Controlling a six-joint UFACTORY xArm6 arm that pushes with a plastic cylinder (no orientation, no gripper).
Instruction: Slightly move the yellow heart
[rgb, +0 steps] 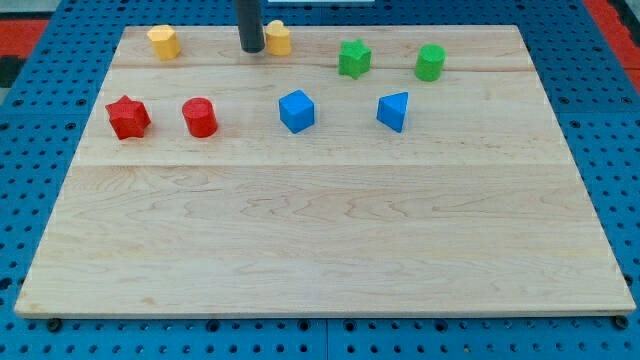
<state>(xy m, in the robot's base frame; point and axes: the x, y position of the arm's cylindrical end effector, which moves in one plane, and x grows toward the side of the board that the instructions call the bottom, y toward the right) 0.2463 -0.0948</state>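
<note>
On the surface (320, 240), 2 rows lie near the view's top. Top row, left to right: yellow block (163, 42), my tip (251, 50) just left of the yellow heart (279, 38), green star (354, 58), green cylinder (430, 62). Below: red star (128, 117), red cylinder (200, 117), blue cube (297, 110), blue wedge (393, 111).

Yellow heart (278, 38), red star (128, 117), blue cube (297, 110).

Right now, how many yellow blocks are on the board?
2. One yellow block sits near the view's top left; the yellow heart lies right beside my tip, on its right. None seems hidden.
</note>
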